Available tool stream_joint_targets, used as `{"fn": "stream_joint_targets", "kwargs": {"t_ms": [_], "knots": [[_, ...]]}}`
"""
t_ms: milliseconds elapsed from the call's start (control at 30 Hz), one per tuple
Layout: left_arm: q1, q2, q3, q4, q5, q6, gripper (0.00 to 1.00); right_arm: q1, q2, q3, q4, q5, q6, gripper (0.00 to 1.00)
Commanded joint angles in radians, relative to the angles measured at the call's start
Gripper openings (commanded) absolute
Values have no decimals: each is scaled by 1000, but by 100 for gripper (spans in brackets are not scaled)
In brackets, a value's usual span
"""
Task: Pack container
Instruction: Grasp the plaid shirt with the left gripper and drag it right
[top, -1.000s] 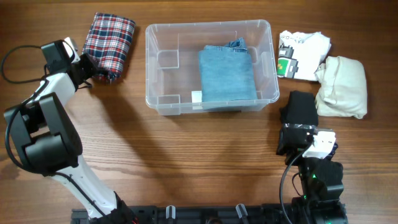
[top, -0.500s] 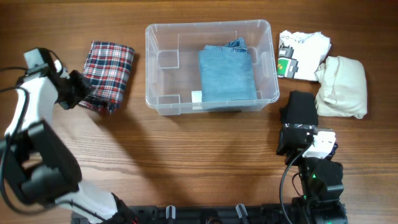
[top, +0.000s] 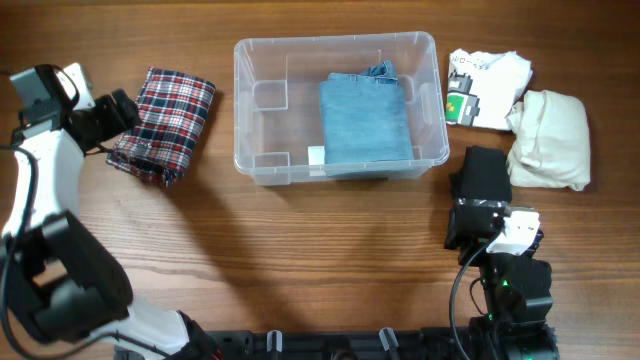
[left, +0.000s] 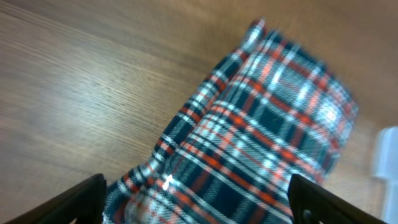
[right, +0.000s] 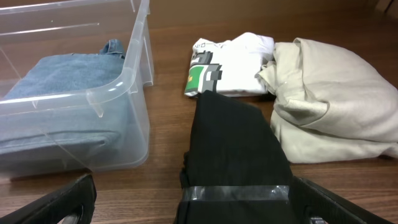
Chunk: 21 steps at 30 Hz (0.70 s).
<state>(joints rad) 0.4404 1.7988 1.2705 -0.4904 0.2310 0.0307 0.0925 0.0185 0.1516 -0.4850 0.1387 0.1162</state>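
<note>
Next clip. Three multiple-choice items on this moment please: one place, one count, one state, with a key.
1. The plaid garment lies: A on the table left of the container; B inside it; C right of it.
2. Garments inside the container: A none; B three; C one.
3. Fingers of the left gripper are: A shut; B open; C out of view.
Key: A, it rests on wood beside the container; C, only the folded jeans; B, the left wrist view shows them wide apart.

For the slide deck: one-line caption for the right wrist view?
Folded black garment ahead of open right fingers, beside clear rectangular plastic container holding folded blue denim.
</note>
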Motion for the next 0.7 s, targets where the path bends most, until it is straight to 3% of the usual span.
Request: {"fn": "stream_joint_targets", "kwargs": {"t_ms": [0,100,267,400,467,667], "knots": [[42,110,-4,47,37,62,86,-5,-5,-2,2,-5,18,100],[62,175,-4,14,113,1,74,-5,-5,-2,2,-5,17,100],[15,184,-4,-129,332,-81,67,-5,-5,-2,2,-6,17,100],[-20,175,-4,-161,396,-96,73,-5,-5,-2,2,-5,17,100],[-5,172,-3,-145,370,-96,99,-5,-5,-2,2,-6,18,100],[91,171,-2,-19,303,-57,100,-5,-5,-2,2,-6,18,100]]}}
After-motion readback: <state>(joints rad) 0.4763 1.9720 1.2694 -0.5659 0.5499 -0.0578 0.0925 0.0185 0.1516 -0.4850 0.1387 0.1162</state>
